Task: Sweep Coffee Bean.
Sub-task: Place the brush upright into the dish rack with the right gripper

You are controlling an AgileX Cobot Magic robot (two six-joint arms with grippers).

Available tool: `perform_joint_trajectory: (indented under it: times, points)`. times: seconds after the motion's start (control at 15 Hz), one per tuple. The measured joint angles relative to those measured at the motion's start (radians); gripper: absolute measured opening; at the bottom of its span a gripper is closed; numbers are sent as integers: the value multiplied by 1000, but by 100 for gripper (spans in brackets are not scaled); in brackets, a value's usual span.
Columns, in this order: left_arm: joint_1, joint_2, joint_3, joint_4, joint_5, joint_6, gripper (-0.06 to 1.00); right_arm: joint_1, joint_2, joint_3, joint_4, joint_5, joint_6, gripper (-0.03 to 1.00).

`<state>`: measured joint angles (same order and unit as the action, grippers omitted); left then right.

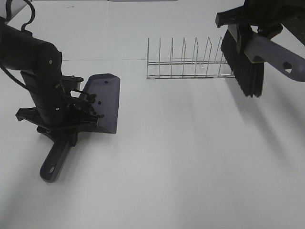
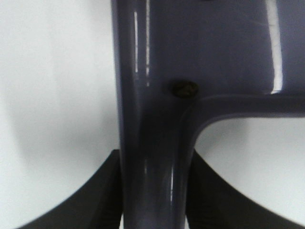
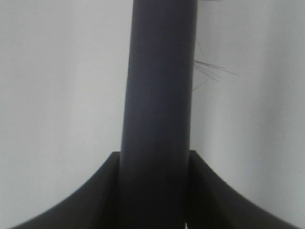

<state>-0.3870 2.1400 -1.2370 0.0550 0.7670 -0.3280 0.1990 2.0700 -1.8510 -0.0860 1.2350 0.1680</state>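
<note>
My white table (image 1: 190, 167) and what it carries.
A wire rack (image 1: 188, 62) stands on it, just beside and below my right pincer (image 1: 252, 40). The grey-purple dustpan (image 1: 106, 102) sits tilted at the surface, gripped in my left pincer (image 1: 66, 128); I cannot tell whether its lip touches.

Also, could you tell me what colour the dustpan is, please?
The dustpan is glossy grey-purple, clearest in the left wrist view.

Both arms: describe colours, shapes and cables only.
The left arm is matte black, with rounded links, small pale screws and a black cable looping behind. The right arm is black too. Both wrist views show black, curved fingers.
</note>
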Motion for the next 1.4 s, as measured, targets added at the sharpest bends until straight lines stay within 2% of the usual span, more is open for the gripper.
perform_joint_trajectory:
  times: [0.2,0.4,0.8,1.4]
  points:
    - [0,0,0,0,0,0,35,0,21,13,68,-2,4,31]
    - [0,0,0,0,0,0,35,0,56,16,86,-28,26,31]
    - [0,0,0,0,0,0,35,0,167,-65,40,-86,27,31]
    - [0,0,0,0,0,0,35,0,296,-245,-14,-84,27,31]
